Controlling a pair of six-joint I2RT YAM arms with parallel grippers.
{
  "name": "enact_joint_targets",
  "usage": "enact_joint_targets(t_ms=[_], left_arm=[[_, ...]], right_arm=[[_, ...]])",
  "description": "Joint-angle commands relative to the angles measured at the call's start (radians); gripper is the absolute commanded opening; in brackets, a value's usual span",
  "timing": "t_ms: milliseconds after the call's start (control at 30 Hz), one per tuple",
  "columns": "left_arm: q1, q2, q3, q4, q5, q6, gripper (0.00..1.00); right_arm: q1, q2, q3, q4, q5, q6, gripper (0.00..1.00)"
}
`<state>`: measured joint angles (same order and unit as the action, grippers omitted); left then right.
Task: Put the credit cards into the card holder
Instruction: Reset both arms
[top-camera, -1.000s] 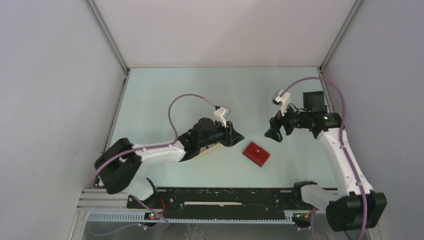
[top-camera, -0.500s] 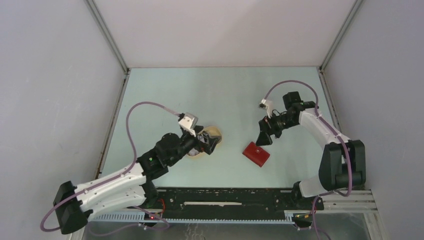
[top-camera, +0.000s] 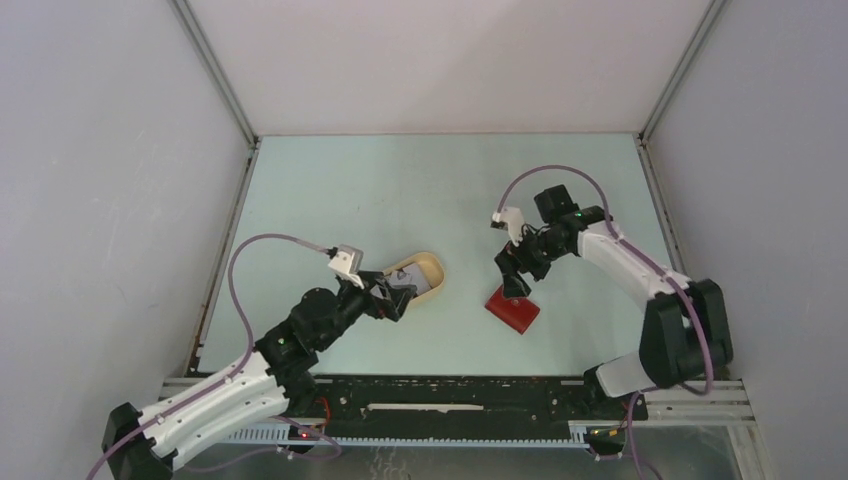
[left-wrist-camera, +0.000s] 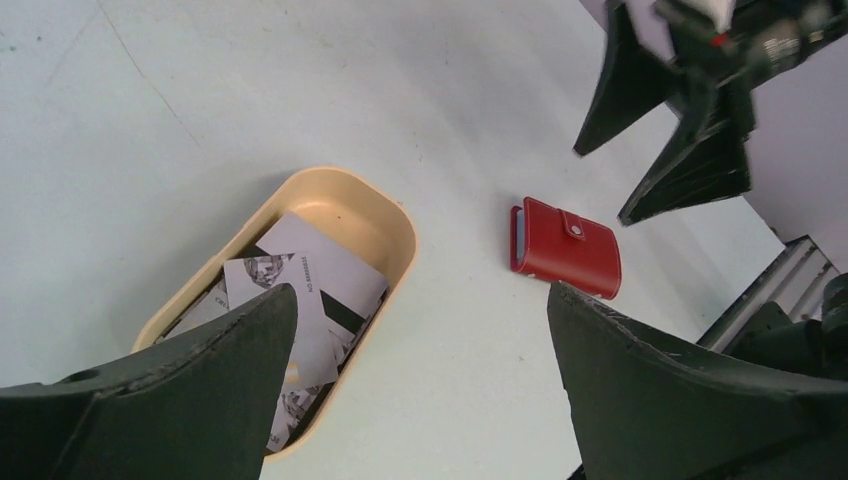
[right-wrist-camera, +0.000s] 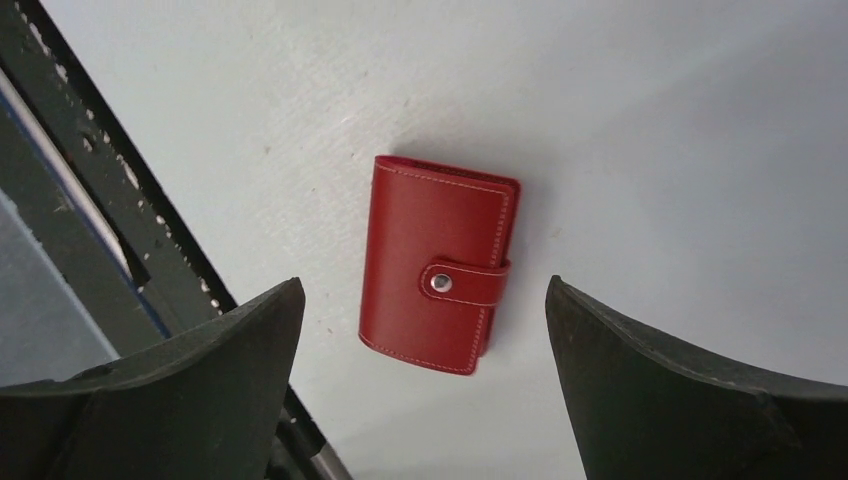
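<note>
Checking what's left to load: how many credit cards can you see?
3 at least: credit cards overlapping in the beige tray, partly hidden by the left gripper. More may lie underneath.

The wallet (right-wrist-camera: 437, 262) is red with pale stitching and a silver snap. The oval tray (left-wrist-camera: 345, 205) is beige; the cards (left-wrist-camera: 310, 280) inside are white-grey with dark stripes. The table (top-camera: 400, 190) is pale green.
</note>
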<state>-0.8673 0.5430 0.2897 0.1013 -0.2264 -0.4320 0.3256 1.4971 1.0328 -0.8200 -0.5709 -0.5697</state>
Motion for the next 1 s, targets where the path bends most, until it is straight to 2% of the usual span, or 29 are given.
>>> enact_joint_targets(t_ms=[0, 100, 167, 267, 433, 567, 733, 967], left_arm=[[0.062, 0.003, 0.024, -0.010, 0.104, -0.057, 1.00], [0.187, -0.014, 0.104, -0.042, 0.230, -0.085, 1.00], [0.289, -0.016, 0.168, -0.055, 0.361, -0.107, 1.00], [0.416, 0.027, 0.308, -0.143, 0.471, -0.104, 1.00], [0.576, 0.089, 0.482, -0.317, 0.620, -0.069, 1.00], [0.599, 0.079, 0.584, -0.451, 0.607, 0.025, 1.00], [0.599, 0.032, 0.634, -0.552, 0.563, 0.104, 1.00], [0.599, -0.006, 0.644, -0.608, 0.532, 0.171, 1.00]], right_arm=[[-0.019, -0.202, 0.011, 0.089, 0.057, 0.023, 1.00], [-0.106, -0.326, 0.013, 0.174, 0.061, 0.140, 1.00], [-0.185, -0.407, 0.013, 0.236, 0.008, 0.217, 1.00], [-0.301, -0.523, 0.020, 0.318, -0.067, 0.324, 1.00], [-0.375, -0.564, 0.141, 0.242, -0.124, 0.348, 1.00], [-0.387, -0.582, 0.176, 0.243, -0.183, 0.447, 1.00], [-0.401, -0.594, 0.193, 0.272, -0.161, 0.590, 1.00], [-0.434, -0.595, 0.191, 0.278, -0.230, 0.588, 1.00]])
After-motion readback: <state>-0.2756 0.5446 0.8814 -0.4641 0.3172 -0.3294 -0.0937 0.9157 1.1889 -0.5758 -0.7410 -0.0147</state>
